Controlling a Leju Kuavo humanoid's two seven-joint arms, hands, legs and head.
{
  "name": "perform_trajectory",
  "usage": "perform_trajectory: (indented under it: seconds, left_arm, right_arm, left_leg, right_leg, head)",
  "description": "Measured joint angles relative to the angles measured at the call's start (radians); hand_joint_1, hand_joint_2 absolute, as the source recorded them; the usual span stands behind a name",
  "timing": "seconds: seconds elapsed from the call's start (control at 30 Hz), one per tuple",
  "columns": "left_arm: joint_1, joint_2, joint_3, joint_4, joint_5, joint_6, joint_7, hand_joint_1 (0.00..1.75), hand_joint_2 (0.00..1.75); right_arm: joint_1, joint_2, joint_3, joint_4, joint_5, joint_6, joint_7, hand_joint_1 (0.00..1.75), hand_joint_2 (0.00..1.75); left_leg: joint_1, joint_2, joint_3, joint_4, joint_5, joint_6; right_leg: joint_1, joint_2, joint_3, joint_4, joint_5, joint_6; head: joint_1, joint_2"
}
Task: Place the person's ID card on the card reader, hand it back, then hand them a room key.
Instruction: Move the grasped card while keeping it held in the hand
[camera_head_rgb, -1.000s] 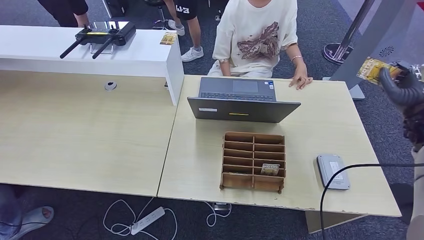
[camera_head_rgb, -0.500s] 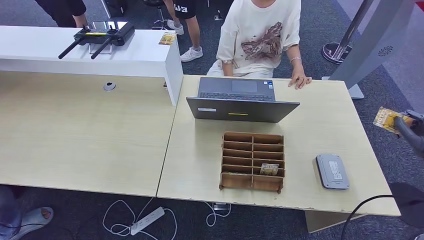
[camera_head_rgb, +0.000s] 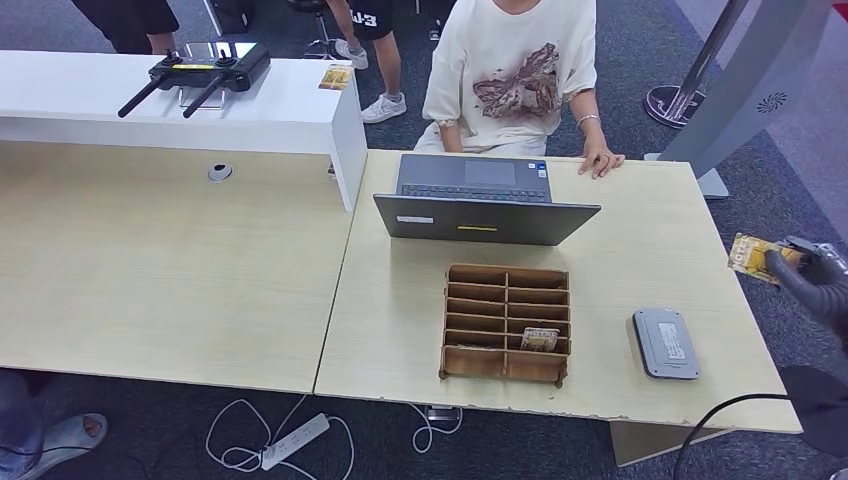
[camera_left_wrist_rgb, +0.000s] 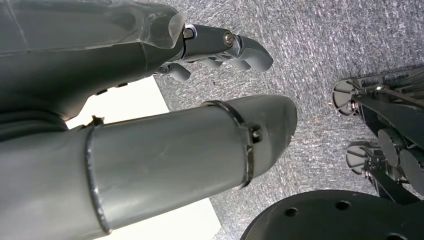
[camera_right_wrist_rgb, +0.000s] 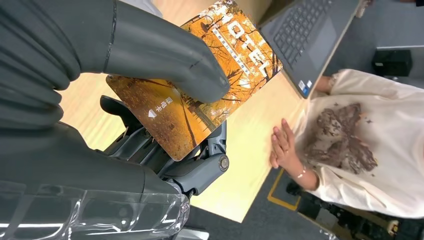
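My right hand (camera_head_rgb: 815, 282) hovers just past the table's right edge and pinches an orange card (camera_head_rgb: 750, 258) printed HOTEL. In the right wrist view the thumb (camera_right_wrist_rgb: 165, 57) presses that card (camera_right_wrist_rgb: 210, 100) against the fingers below it. A grey card reader (camera_head_rgb: 665, 342) lies flat on the table near the front right corner, left of and below the hand. The person (camera_head_rgb: 515, 70) sits behind the table, one hand (camera_head_rgb: 600, 160) resting on its far edge. My left hand (camera_left_wrist_rgb: 220, 45) hangs over grey carpet, fingers apart and holding nothing.
An open laptop (camera_head_rgb: 487, 205) stands mid-table in front of the person. A wooden compartment rack (camera_head_rgb: 507, 322) sits near the front edge with a card (camera_head_rgb: 540, 338) in one slot. A white counter (camera_head_rgb: 290, 110) carries a black controller (camera_head_rgb: 195, 72). A black cable (camera_head_rgb: 740, 405) loops at the front right.
My right hand with the orange card dropped from high at the right, beside the grey post, but stayed well above table level, then edged left toward the table's right edge. The person's hand stayed put.
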Motion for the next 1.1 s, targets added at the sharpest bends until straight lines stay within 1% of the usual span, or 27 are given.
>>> perform_trajectory:
  seconds: [0.23,0.4,0.67,0.9,1.1]
  left_arm:
    - [0.000,0.007,0.000,0.000,-0.005,-0.008,0.000,0.00,0.00]
    - [0.000,0.014,0.000,0.000,-0.009,-0.011,0.000,0.00,0.00]
    - [0.000,0.021,0.000,0.000,-0.010,-0.014,0.000,0.00,0.00]
    - [0.001,0.024,0.000,0.000,-0.011,-0.017,0.000,0.00,0.00]
    - [0.001,0.028,0.000,0.000,-0.015,-0.021,0.000,0.00,0.00]
  right_arm:
    - [-0.002,0.007,0.081,0.009,0.050,-0.034,0.028,1.75,1.75]
    - [-0.003,0.012,0.117,0.013,0.061,-0.045,0.033,1.75,1.75]
    - [-0.014,0.025,0.149,0.016,0.069,-0.061,0.068,1.75,1.75]
    - [-0.021,0.030,0.164,0.022,0.070,-0.064,0.072,1.75,1.75]
    - [-0.015,0.031,0.178,0.027,0.081,-0.088,0.071,1.75,1.75]
  left_leg:
    - [0.000,0.000,0.000,0.000,0.000,0.000]
    - [0.000,0.000,0.000,0.000,0.000,0.000]
    - [0.000,0.000,0.000,0.000,0.000,0.000]
    - [0.000,0.000,0.000,0.000,0.000,0.000]
    - [0.000,0.000,0.000,0.000,0.000,0.000]
  right_leg:
    - [0.000,0.000,0.000,0.000,0.000,0.000]
    - [0.000,0.000,0.000,0.000,0.000,0.000]
    - [0.000,0.000,0.000,0.000,0.000,0.000]
    - [0.000,-0.001,0.000,0.000,0.000,0.000]
    - [0.000,0.000,0.000,0.000,0.000,0.000]
  head:
    - [0.000,0.000]
    - [0.000,0.000]
    - [0.000,0.000]
    - [0.000,0.000]
    - [0.000,0.000]
